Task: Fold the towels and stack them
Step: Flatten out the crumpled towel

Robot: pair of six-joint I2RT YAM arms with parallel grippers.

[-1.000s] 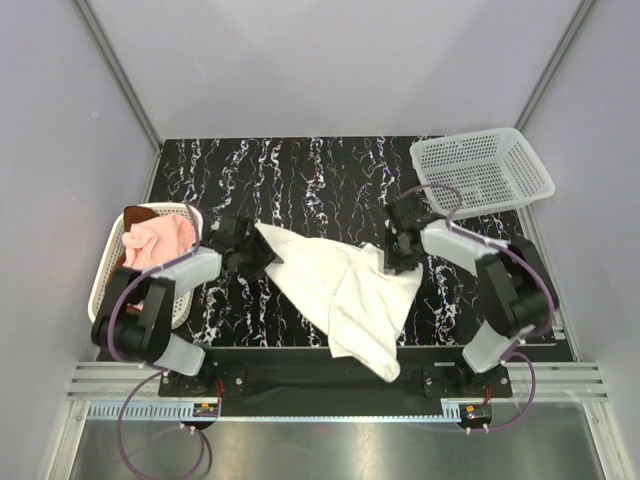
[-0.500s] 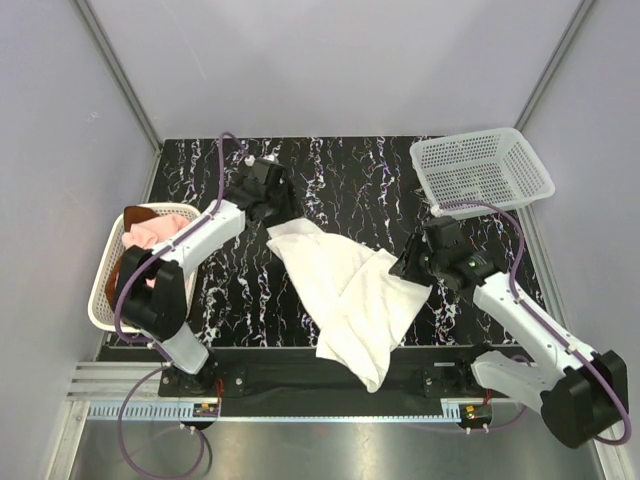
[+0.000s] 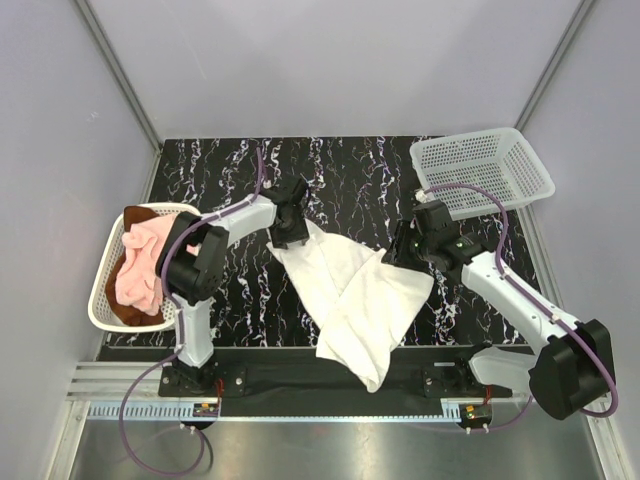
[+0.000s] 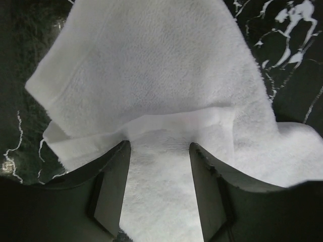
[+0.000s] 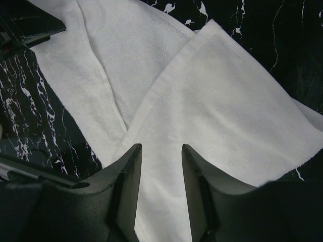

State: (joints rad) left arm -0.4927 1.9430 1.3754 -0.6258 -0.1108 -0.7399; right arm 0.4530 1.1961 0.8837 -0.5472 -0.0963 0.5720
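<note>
White terry towel (image 3: 350,290) lies unfolded and rumpled across the middle of the black marbled table (image 3: 330,165). Its nearest corner hangs over the near edge between the two arm bases. One flap overlaps the rest along a diagonal line, and no clean fold is made.

Left gripper (image 3: 290,228) sits at the towel's far-left corner. Its jaws stand moderately apart with cloth lying between the fingers, not pinched as far as the wrist view shows. Right gripper (image 3: 405,250) hovers above the towel's right part, inward of the right-hand corner, jaws likewise apart over the cloth and holding nothing.

At the left edge, the pale pink towel (image 3: 145,265) is heaped in a white mesh basket (image 3: 100,290) on top of the rust-brown towel (image 3: 125,312), which is mostly covered.

Assessment: early stage. No towel is folded, no stack is begun, and two towels are not yet out of the basket.

At the far right, a second mesh basket (image 3: 480,178) stands just behind the right wrist and limits reach there. Bare table lies beyond and left of the white towel. The overhanging corner may drag the cloth off and is best drawn inward first.
</note>
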